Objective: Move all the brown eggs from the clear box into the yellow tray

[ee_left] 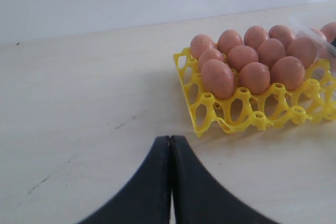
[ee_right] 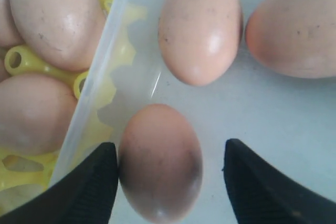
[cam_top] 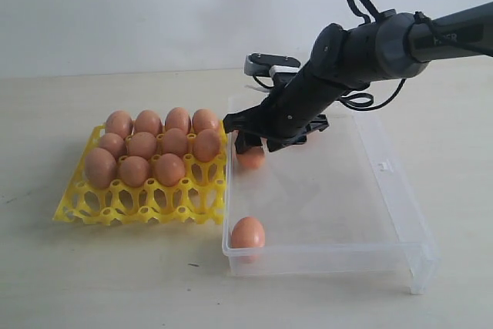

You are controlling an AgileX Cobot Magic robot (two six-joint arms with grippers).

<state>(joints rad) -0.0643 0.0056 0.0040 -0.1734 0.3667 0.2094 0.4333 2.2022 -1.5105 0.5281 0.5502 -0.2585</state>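
Brown eggs [cam_top: 142, 144]: eleven in yellow tray [cam_top: 139, 207], at least three in clear box [cam_top: 339, 256].

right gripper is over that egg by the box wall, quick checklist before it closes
1. Right gripper open: ok.
2. Target egg between the fingers: ok, though it sits closer to one finger than the other.
3. That finger clear of the clear box wall: cannot tell, the wall runs right beside it.
4. Neighbouring eggs apart from the target: ok.
5. Free cells in the yellow tray: ok, its near row is empty.
6. Left gripper out of the way: ok, shut over the table.
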